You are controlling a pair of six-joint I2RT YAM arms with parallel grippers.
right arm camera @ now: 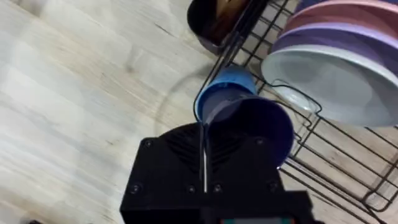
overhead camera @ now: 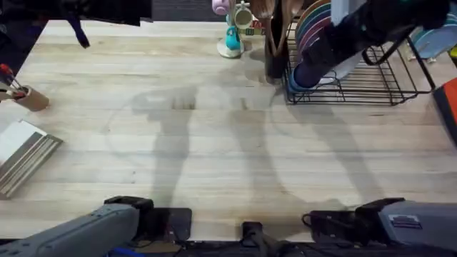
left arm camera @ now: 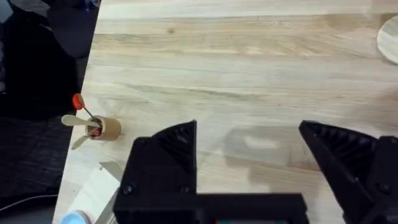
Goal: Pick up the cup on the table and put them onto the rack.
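Observation:
My right gripper (right arm camera: 204, 163) is shut on the rim of the blue cup (right arm camera: 239, 106), with the cup's wall pinched between the two black fingers. The cup (overhead camera: 308, 73) is tilted, its base pointing away, at the near-left corner of the black wire rack (overhead camera: 371, 89). The rack (right arm camera: 298, 149) holds a white plate (right arm camera: 329, 84) with purple and pink plates behind it. The cup hangs just beside the white plate, above the rack's wires. Far from its base, my left gripper (left arm camera: 249, 165) is open over the bare wooden table (left arm camera: 249, 68), holding nothing.
A teal mug tree (overhead camera: 232, 32) with pink and cream mugs stands left of the rack, and a dark utensil holder (overhead camera: 275, 50) stands against the rack. A small wooden holder with utensils (overhead camera: 28, 98) and a flat grey stack (overhead camera: 25, 153) lie at the table's left edge.

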